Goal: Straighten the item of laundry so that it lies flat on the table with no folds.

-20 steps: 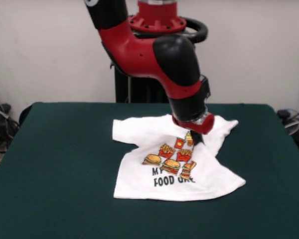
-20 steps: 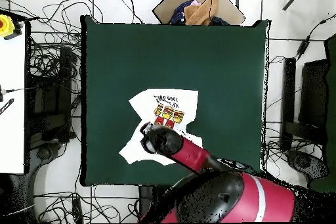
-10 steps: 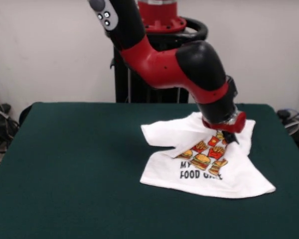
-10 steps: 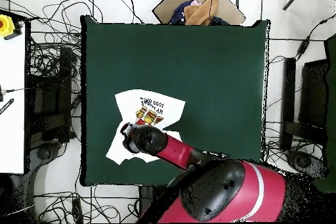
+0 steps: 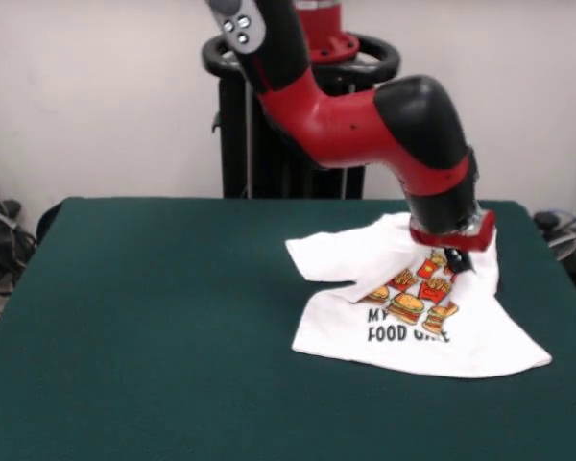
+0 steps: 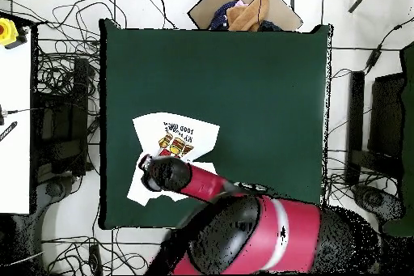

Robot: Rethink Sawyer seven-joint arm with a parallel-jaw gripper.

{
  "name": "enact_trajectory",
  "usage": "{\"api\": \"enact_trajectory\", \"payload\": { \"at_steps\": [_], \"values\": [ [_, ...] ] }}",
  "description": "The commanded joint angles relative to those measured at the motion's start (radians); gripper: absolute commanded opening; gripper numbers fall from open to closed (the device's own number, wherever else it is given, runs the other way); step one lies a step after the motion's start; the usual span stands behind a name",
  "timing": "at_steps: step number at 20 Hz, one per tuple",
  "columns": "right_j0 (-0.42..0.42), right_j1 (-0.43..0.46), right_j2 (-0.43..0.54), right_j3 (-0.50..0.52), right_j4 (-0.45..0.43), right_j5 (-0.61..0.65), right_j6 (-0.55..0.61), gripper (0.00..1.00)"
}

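End effector (image 5: 458,261) is down on the upper middle of the T-shirt (image 5: 413,322), but whether it's pinching cloth or just pressing, can't tell, the wrist hides it. Shirt sits toward one side of the green tabletop (image 5: 154,317), top part bunched and one sleeve folded. Looks light, floppy and likely to drag, so I'd grab hems or shoulder corners.

One T-shirt (image 5: 413,317), one table (image 5: 154,327), one robot arm (image 5: 365,115).
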Motion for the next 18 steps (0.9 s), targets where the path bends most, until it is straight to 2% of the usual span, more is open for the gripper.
{"api": "enact_trajectory", "payload": {
  "at_steps": [1,4,6,11,15,18],
  "values": [
    [0.385,-0.061,-0.458,-0.210,0.065,0.157,0.135,0.00],
    [0.501,-0.023,-0.621,-0.281,0.049,0.148,0.136,0.00],
    [0.542,0.004,-0.680,-0.312,0.041,0.149,0.149,0.00],
    [0.509,-0.004,-0.642,-0.305,0.031,0.146,0.158,0.00],
    [0.451,-0.033,-0.568,-0.275,0.026,0.155,0.142,0.00],
    [0.480,-0.031,-0.598,-0.284,0.032,0.184,0.152,0.00]
  ]
}}
